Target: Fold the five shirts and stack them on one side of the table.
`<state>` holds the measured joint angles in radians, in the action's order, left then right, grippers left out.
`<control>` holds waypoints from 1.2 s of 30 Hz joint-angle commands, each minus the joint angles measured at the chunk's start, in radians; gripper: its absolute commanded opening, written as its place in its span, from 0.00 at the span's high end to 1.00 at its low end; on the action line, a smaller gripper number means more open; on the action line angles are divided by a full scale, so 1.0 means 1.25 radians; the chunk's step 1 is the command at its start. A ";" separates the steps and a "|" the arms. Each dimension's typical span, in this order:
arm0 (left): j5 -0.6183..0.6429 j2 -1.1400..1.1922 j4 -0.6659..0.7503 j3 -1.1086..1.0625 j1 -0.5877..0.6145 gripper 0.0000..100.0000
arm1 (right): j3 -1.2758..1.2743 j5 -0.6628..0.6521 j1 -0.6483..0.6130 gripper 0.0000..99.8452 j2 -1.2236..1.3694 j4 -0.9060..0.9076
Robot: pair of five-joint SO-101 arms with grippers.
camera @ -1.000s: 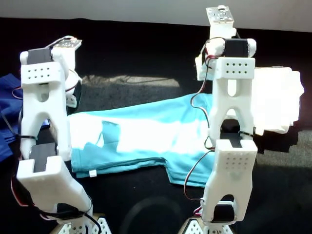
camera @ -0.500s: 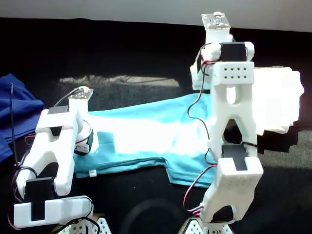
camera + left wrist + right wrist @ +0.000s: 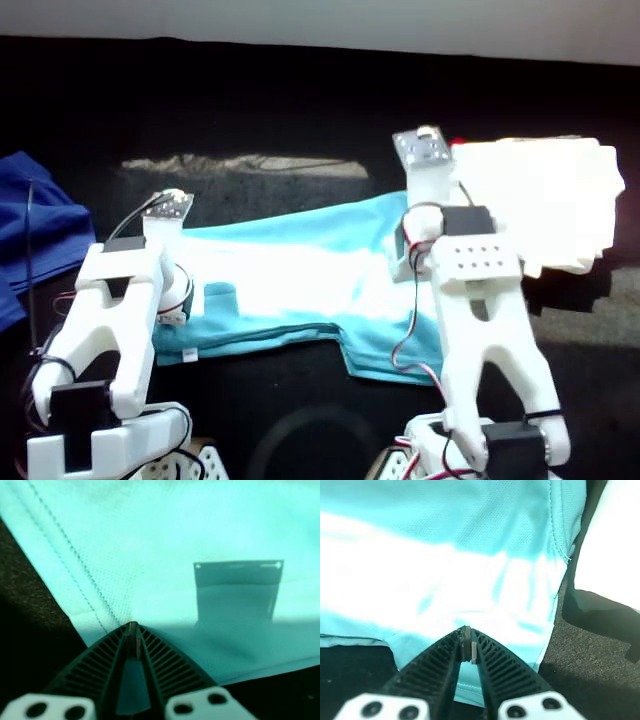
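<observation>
White stack (image 3: 540,200) beside teal shirt (image 3: 300,272)

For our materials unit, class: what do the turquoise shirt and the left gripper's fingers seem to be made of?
Turquoise shirt: probably a thin synthetic sports knit, matte; tiny mesh holes and stitched seams show.
Left gripper, its fingers: seemingly dark hard plastic, dull, with moulded or printed ribs.
</observation>
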<state>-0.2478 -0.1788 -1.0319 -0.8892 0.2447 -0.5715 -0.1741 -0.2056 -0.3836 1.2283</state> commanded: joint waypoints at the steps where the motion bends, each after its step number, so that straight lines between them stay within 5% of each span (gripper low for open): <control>1: 0.005 0.002 0.004 -0.024 -0.006 0.99 | -0.251 -0.081 -0.004 0.99 -0.117 -0.145; 14: 0.009 0.003 0.050 -0.023 0.001 0.99 | -0.470 -0.191 0.002 0.99 -0.134 -0.231; 25: 0.009 0.009 0.058 -0.028 0.001 0.99 | -0.325 -0.271 0.083 0.99 -0.136 -0.077; 32: 0.009 0.010 0.058 -0.026 0.001 0.99 | -0.230 -0.271 -0.060 0.97 -0.136 0.142; 36: 0.009 0.010 0.058 -0.026 0.001 0.99 | -0.231 -0.273 -0.160 0.84 -0.136 0.192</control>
<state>-0.2447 -0.1803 -0.9674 -0.9152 0.2447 -0.8999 -0.5071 -0.3284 -0.5309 1.4277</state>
